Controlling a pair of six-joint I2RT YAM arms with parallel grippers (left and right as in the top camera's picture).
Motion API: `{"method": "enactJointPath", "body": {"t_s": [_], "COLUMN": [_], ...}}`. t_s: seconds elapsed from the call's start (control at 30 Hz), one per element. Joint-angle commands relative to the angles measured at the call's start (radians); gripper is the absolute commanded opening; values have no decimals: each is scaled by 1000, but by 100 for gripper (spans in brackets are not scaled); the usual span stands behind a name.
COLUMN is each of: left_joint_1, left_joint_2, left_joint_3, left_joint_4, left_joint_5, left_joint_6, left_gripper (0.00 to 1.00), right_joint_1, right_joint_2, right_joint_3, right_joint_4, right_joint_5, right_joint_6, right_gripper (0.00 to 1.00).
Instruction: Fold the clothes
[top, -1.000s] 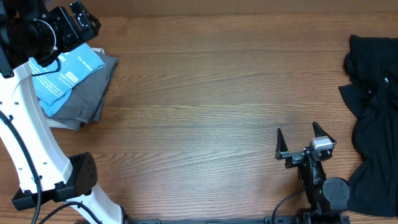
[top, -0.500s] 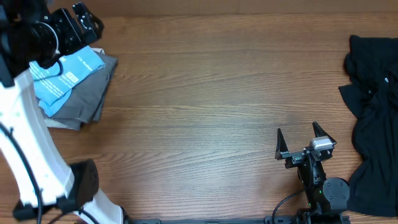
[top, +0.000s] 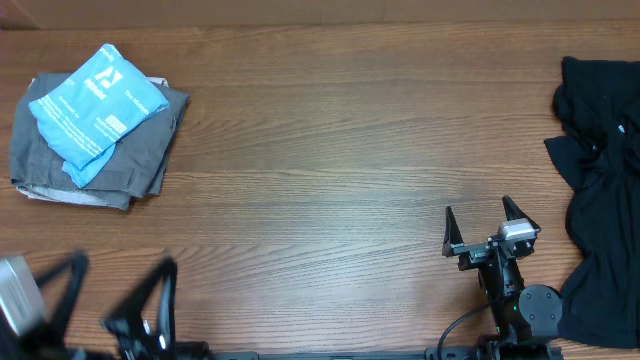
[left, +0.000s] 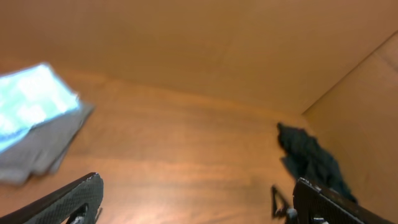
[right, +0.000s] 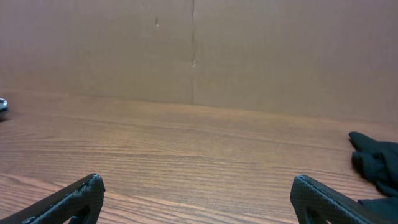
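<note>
The light blue T-shirt (top: 95, 110) lies folded, white lettering up, on top of a folded grey garment (top: 140, 155) at the far left of the table. It also shows blurred in the left wrist view (left: 28, 102). My left gripper (top: 122, 262) is open and empty near the front left edge, well apart from the shirt; its fingers frame the left wrist view (left: 198, 182). My right gripper (top: 478, 207) is open and empty at the front right, over bare wood (right: 196, 180).
A heap of black clothes (top: 605, 180) lies crumpled along the right edge, just right of my right gripper; it also shows in the left wrist view (left: 311, 158) and the right wrist view (right: 376, 165). A cardboard wall stands behind the wooden table.
My left arm has pulled back fast from over the stack at the far left to the front left edge, leaving the blue shirt uncovered. The right arm has not moved.
</note>
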Motion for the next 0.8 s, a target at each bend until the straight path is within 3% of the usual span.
{"method": "enactJointPath", "body": {"t_s": [0.0, 0.17, 0.27, 0.43, 0.77], "left_joint_1": [-5, -2, 2, 2, 35], "left_joint_2": [-146, -359, -478, -698, -854], "left_joint_3": [-293, -671, -892, -1330, -1855], "left_joint_4": [-4, 5, 123, 554, 1239], "left_joint_5": [-55, -51, -59, -85, -101], "left_joint_6": [22, 10, 11, 11, 11], "left_gripper": [100, 100, 100, 100, 100], "right_joint_1": [-5, -5, -5, -5, -5], "right_joint_2": [-10, -10, -10, -10, -10], "right_joint_3": [-10, -10, -10, -10, -10], "right_joint_4": [4, 4, 4, 4, 4], "right_joint_5": [10, 10, 10, 10, 10], "right_joint_6": [-3, -3, -3, -3, -3], "right_gripper": [100, 100, 100, 100, 100]}}
